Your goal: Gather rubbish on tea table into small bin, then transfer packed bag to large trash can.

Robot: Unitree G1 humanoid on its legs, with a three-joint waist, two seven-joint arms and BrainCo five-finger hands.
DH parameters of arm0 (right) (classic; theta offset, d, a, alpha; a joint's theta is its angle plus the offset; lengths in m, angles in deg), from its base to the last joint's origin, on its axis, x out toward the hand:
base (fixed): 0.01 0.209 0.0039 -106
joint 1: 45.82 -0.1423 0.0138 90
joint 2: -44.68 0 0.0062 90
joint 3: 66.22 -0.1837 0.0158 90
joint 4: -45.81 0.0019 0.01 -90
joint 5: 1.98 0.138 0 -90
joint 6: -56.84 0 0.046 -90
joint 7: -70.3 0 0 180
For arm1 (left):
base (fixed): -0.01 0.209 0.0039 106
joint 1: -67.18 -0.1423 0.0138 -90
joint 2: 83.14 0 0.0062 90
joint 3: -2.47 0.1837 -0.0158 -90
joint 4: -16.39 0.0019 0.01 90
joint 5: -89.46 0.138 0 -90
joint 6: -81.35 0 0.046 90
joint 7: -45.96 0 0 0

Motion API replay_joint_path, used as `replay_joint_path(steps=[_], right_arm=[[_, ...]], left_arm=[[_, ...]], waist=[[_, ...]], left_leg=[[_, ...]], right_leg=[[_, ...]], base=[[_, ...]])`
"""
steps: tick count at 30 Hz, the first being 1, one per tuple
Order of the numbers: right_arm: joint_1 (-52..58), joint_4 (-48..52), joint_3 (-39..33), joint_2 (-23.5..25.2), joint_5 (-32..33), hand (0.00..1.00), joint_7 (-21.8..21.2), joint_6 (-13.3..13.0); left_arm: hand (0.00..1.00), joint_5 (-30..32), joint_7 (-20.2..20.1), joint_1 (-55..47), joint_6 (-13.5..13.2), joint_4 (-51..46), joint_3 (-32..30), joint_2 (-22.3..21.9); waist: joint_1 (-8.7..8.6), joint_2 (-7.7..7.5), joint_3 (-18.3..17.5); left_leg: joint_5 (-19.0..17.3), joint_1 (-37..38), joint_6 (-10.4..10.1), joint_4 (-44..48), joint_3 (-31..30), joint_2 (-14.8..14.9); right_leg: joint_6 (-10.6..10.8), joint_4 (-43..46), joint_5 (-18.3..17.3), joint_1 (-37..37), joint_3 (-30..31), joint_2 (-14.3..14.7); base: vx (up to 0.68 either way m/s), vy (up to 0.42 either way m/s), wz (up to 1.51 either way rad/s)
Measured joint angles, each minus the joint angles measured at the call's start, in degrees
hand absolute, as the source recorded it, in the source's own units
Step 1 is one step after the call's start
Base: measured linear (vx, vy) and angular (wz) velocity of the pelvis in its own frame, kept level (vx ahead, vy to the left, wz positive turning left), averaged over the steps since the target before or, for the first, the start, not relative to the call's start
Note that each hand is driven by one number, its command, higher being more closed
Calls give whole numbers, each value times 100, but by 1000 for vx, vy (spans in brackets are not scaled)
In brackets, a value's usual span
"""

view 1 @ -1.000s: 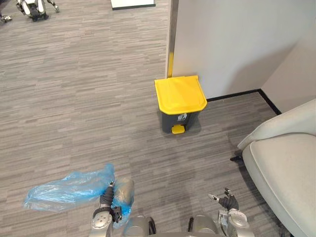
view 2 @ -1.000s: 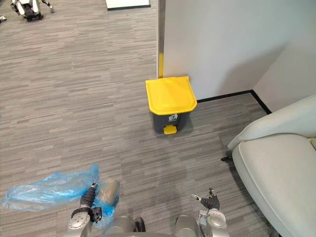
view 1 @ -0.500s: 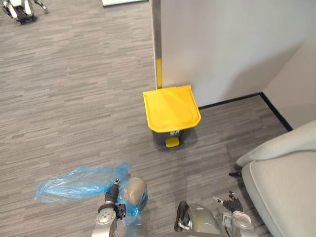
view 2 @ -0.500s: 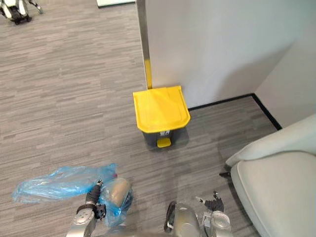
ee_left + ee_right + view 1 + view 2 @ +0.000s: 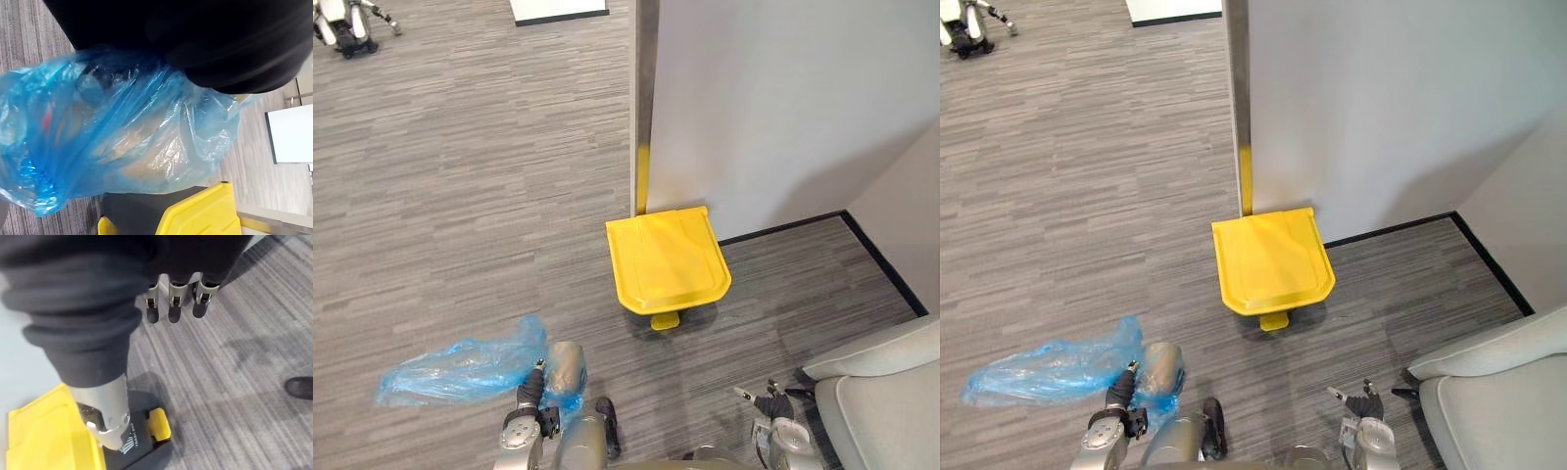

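The left hand (image 5: 527, 397) sits low, its dark cover up against the blue bag (image 5: 450, 367). The plastic wraps round the hand's front, and in the wrist view the bag (image 5: 122, 137) bulges right under the cover, and the hand's digits are closed, curled into the plastic. Most of the bag trails out to the left of this hand, crumpled and partly see-through. A fuller bulge lies just to the hand's right, where a pale brown lump (image 5: 568, 364) shows through the plastic.

The right hand (image 5: 769, 403) hangs well to the right of the left one and holds nothing. In its wrist view the fingers (image 5: 173, 313) point down in a loose, nearly straight row over the grey floor (image 5: 460, 196), and the thumb (image 5: 105, 423) stands apart from them.

The can (image 5: 139, 431) stands ahead of both hands, nearer the middle than either, and apart from the bag. Its yellow lid (image 5: 668, 257) is down, and the yellow pedal (image 5: 664, 320) pokes out on the side facing the hands. Behind the can rises a white wall (image 5: 783, 98), with the lid's back edge close to it. A pale sofa (image 5: 891, 401) lies beyond the right hand, further to the right.
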Motion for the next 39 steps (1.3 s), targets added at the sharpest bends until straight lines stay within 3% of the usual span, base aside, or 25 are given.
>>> replay_joint_path(steps=[2,3,4,6,8,10,11,12,13,14,18,30,39], right_arm=[[-17,-103,13,2,-5,0,-8,-3],[-7,-109,17,7,-5,0,-8,-1],[2,-119,76,5,-6,0,-10,0],[-31,-117,146,-2,-7,0,-12,-2],[-41,-118,241,-17,-7,0,-14,-2],[32,-120,283,-15,-6,0,-10,-2],[77,-241,312,-138,-5,0,-10,-3],[50,-358,295,-234,-2,0,-5,-3],[53,-387,271,-257,-1,0,-6,-2],[64,-391,180,-259,0,0,0,-2],[205,-392,-77,-286,4,0,9,-4],[218,-570,-190,-282,8,0,-7,-35],[153,-604,-191,-282,15,0,-7,-42]], left_arm=[[100,1,-2,-12,3,88,11,78],[100,1,-1,-12,4,88,20,100],[100,2,4,-6,3,88,72,157],[100,2,5,-6,3,88,96,204],[100,1,5,-13,3,108,96,222],[100,0,6,-11,-9,135,103,283],[100,0,5,35,5,264,111,188],[100,1,-7,16,-5,315,117,86],[100,1,-6,0,-5,326,117,60],[100,2,-7,-5,-5,371,114,34],[100,4,-11,4,-12,397,69,27],[100,4,-7,-9,-9,547,-94,122],[100,4,-7,-94,-9,584,-80,207]], waist=[[-8,22,-3],[-18,44,3],[-31,60,10],[-82,96,27],[-172,116,39],[-163,-33,-23],[-179,24,-34],[-165,163,-101],[-164,175,-106],[-175,283,-155],[-161,269,-177],[-148,242,-268],[-152,205,-306]], left_leg=[[-44,539,-1,-349,48,-111],[-44,665,1,-454,37,-115],[-51,918,11,-696,24,-109],[-49,1061,9,-823,-24,-31],[-37,1117,-12,-804,-76,83],[-54,1170,-159,-785,-166,10],[-159,1222,-366,-830,-382,1],[-150,1181,-413,-912,-497,119],[-156,1174,-426,-936,-570,179],[-134,1216,-465,-1031,-721,276],[-24,1327,-636,-1325,-977,447],[124,1425,-564,-1393,-1282,185],[304,1301,-525,-1591,-1491,155]], right_leg=[[194,1392,247,-416,211,-199],[142,1755,369,-539,228,-228],[12,2390,263,-844,184,-296],[-139,2555,-77,-1211,28,-232],[-196,2077,-165,-1496,-31,-67],[-266,749,365,-1538,17,42],[-376,507,591,-1461,29,110],[-448,278,638,-1369,17,277],[-481,161,667,-1339,-19,354],[-526,-76,727,-1196,-116,480],[-585,-663,932,-878,-275,738],[-408,-1631,1385,-210,-538,619],[-433,-2028,1725,-101,-747,640]], base=[[250,94,-12],[250,66,-1],[190,35,2],[152,-20,7],[106,-120,16],[138,-192,22],[140,-172,11],[144,-180,2],[74,-130,-5],[88,-157,7],[53,-82,13],[30,40,13],[-92,-2,12]])
